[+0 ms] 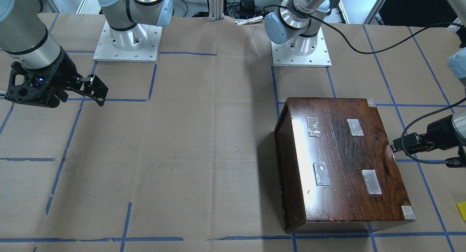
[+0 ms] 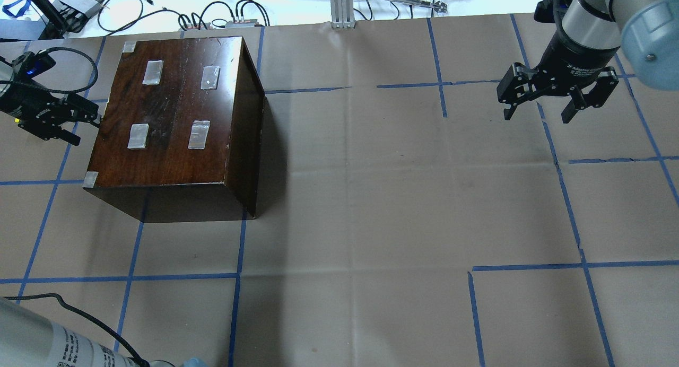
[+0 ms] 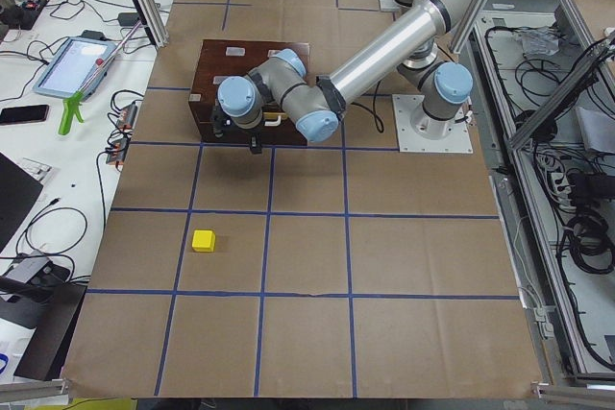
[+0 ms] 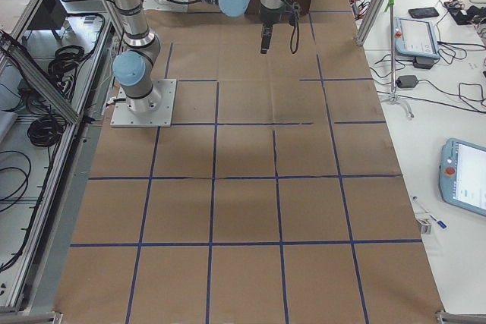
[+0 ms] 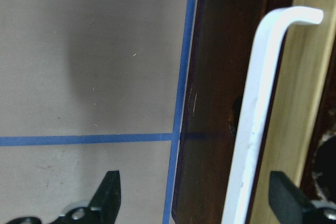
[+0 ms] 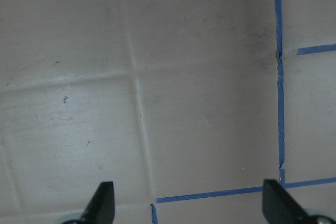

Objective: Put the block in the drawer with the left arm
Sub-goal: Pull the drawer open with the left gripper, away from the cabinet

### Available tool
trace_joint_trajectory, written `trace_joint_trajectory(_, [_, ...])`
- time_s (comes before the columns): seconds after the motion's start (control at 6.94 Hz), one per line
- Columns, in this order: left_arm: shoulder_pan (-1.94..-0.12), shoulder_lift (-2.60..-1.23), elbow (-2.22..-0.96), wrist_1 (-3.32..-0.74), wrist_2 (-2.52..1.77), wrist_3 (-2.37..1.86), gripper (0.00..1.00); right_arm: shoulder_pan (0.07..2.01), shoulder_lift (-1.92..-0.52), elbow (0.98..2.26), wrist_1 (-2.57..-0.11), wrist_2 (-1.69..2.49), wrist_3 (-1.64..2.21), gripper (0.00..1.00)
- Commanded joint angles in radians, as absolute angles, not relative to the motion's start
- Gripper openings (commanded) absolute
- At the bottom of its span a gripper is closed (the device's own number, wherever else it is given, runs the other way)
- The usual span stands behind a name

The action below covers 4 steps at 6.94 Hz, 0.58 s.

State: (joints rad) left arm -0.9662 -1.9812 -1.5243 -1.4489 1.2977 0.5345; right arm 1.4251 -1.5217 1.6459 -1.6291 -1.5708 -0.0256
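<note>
Left gripper [image 5: 197, 199] stood open at the front of the one dark-brown box [image 1: 346, 161], holding nothing. Its two fingertips were spread wide. One hung over the papered table [image 2: 371, 197] and the other before a pale wood strip. A single white handle [image 5: 251, 129] ran between them, and neither tip touched it.

The drawer [image 5: 212, 77] sat pushed into the box, so only its dark front showed, with one finger notch [image 5: 236, 121] just beside the handle. The one yellow block [image 3: 203, 240] lay alone on the table, out beyond the box's front and well apart from the box and both grippers. Only a sliver of it showed at the edge of the front-facing view.

The left arm [image 3: 375, 45] reached across to that front, with one loose black cable [image 1: 346, 44] trailing to its wrist. The top of the box bore four pale rectangular patches [image 2: 153, 72], with two smaller ones at the corners nearest the left gripper.

Far across the table the right gripper [image 2: 539, 113] hung above bare paper, its two fingers apart and empty. The two arms rose from two square base plates [image 1: 127, 44], and blue tape lines crossed the paper in a grid.
</note>
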Motion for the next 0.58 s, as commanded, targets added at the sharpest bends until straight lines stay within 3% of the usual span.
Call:
trace_joint_trajectory(0.0, [-0.968,-1.996,-1.525,-1.445,1.298,0.535,0.99,1.425,-1.522,1.646,-1.629,-1.571,-0.026,1.00])
trace_joint_trajectory(0.43, [-0.968,-2.019,-1.520,-1.421,1.301,0.546,0.99,1.425,-1.520,1.646,-1.629,-1.571,-0.026,1.00])
